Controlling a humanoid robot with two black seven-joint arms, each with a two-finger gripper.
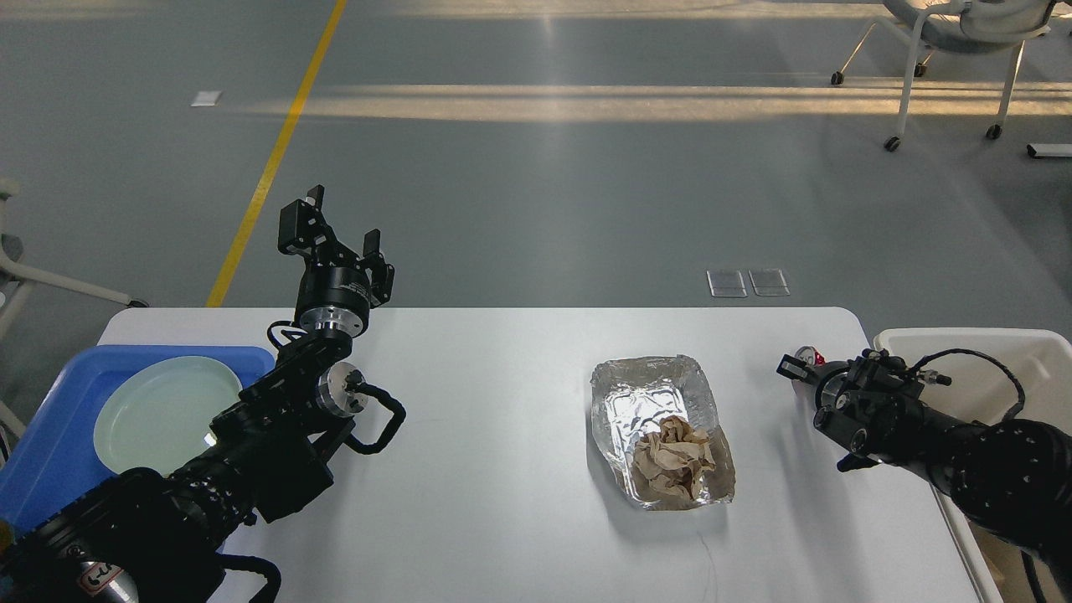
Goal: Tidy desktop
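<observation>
The white desktop [502, 469] fills the lower half of the head view. A crinkled foil tray [657, 427] lies right of centre, with a crumpled brown paper ball [674, 456] in its near end. My left gripper [335, 234] is raised above the table's far left edge, fingers apart and empty. My right gripper [796, 367] is low over the table to the right of the foil tray, seen small and end-on, so its fingers cannot be told apart.
A blue plastic tray [50, 444] holding a pale green plate [163, 410] sits at the left edge, partly under my left arm. An off-white bin [1005, 352] stands off the right edge. A wheeled chair [955, 50] stands far back right.
</observation>
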